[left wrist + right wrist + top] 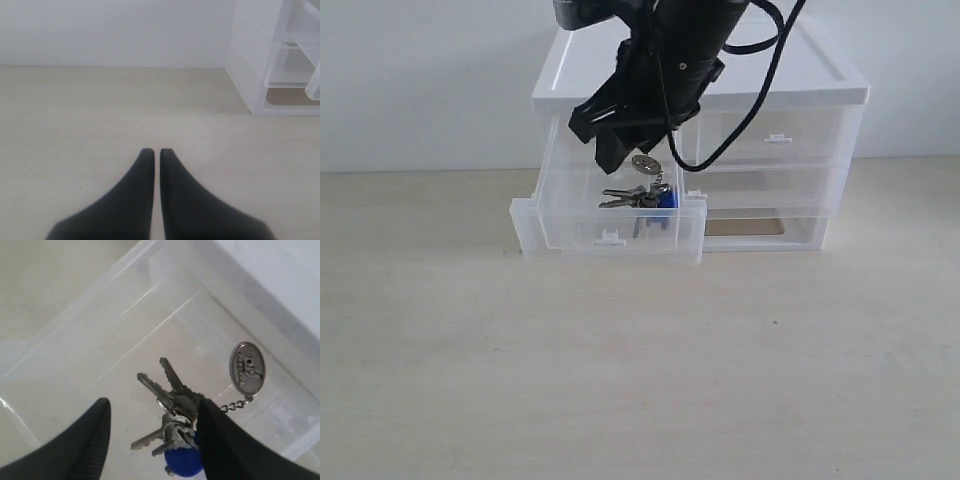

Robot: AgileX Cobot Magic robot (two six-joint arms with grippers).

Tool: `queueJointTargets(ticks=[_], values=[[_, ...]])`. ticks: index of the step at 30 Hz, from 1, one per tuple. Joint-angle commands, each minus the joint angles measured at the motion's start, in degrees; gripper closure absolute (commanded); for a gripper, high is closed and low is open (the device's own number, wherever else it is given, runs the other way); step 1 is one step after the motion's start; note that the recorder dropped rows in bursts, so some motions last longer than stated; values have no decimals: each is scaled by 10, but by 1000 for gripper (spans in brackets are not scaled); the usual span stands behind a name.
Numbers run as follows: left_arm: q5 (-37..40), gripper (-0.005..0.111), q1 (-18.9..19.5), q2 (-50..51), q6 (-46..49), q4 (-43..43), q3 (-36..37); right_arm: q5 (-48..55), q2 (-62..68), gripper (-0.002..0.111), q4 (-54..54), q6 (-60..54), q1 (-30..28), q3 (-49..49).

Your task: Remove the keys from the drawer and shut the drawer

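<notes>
The small left top drawer point(610, 228) is pulled out of the white unit point(700, 80). The keys point(642, 197) lie on its floor, with silver blades, a blue fob point(667, 200) and a round grey tag point(645, 165). My right gripper point(635, 150) reaches down into the drawer point(100, 340). In the right wrist view it point(152, 407) is open, still above the keys point(172, 410) and not touching them, and the tag point(247, 368) lies off on its chain. My left gripper point(157, 152) is shut and empty over bare table.
The matching right small drawer point(775, 135) and the full-width drawers point(770, 185) below are closed. In the left wrist view the unit point(260, 65) stands some way from the left gripper. The pale table point(640, 370) spreads in front.
</notes>
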Motion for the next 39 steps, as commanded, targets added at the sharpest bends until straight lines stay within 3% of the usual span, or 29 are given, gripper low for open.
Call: queueJointTargets(ticks=[1, 9, 13, 20, 25, 32, 39], values=[[0, 102, 1, -2, 2, -4, 2, -15, 21, 60, 1, 31, -4, 0], [0, 102, 1, -2, 2, -4, 2, -65, 44, 60, -135, 195, -4, 0], [0, 102, 1, -2, 2, -4, 2, -66, 54, 60, -104, 198, -4, 0], [0, 102, 1, -2, 2, -4, 2, -68, 54, 60, -2, 104, -4, -2], [0, 102, 0, -2, 2, -4, 2, -67, 47, 60, -10, 104, 13, -2], [0, 102, 0, -2, 2, -4, 2, -46, 46, 60, -260, 215, 89, -9], [0, 102, 0, -2, 2, -4, 2, -18, 50, 60, -271, 227, 97, -62]])
